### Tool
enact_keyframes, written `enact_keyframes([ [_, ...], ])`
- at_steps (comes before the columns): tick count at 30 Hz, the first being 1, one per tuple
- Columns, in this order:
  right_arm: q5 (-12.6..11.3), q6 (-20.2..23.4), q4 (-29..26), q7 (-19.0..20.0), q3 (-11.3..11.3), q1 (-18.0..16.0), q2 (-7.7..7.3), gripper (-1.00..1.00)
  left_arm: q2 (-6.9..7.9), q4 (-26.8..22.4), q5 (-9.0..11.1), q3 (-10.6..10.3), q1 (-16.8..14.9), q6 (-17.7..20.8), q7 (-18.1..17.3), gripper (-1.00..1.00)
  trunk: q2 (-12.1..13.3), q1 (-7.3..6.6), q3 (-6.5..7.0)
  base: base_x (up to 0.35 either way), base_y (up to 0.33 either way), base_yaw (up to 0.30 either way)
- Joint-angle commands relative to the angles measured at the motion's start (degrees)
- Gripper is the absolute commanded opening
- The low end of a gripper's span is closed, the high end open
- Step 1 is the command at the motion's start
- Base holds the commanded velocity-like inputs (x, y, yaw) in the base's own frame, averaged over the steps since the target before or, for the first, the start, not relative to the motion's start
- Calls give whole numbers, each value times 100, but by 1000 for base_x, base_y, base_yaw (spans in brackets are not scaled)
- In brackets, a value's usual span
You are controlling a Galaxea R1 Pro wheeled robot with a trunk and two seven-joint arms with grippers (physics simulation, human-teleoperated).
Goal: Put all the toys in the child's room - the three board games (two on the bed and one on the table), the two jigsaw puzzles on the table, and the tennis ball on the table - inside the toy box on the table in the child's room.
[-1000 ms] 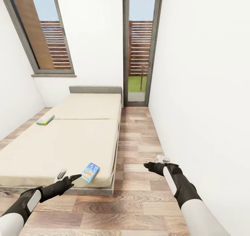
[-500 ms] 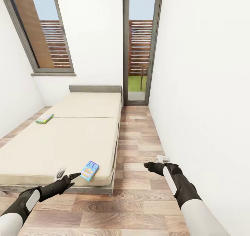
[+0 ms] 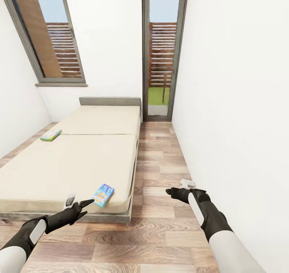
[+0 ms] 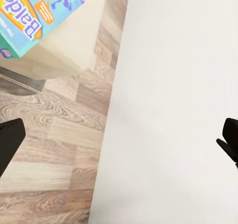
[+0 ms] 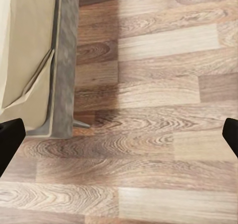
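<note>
The task is looking barely begun: both games seen here are lying on the bed (image 3: 72, 160) and neither tool is carrying anything. At the far left edge of the cream cover the pale green board game (image 3: 51, 135) is resting flat, well apart from both arms. Nearer, the left tool (image 3: 78, 202) is hovering with its fingers spread, empty, just beside the blue board game (image 3: 103, 194), which is sitting at the bed's near right corner. Further right, over the wood floor (image 3: 160, 164) beside the white wall, the right tool (image 3: 176, 188) is hanging spread and empty too. By my judgement, every toy is waiting to be collected.
</note>
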Motion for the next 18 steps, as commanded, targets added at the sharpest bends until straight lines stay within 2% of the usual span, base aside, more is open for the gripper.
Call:
enact_keyframes([
  [1,6,30,-6,23,-22,-3,5,100,-1,2,24,37,-4,35,-9,100,-44,22,-24,0,0,0],
  [10,6,28,-1,12,-16,-3,12,100,7,1,78,316,-11,2,-7,100,-405,220,-185,0,0,0],
  [18,6,25,2,8,-15,-3,14,100,6,-8,89,370,-13,-8,-4,100,-726,396,-329,0,0,0],
])
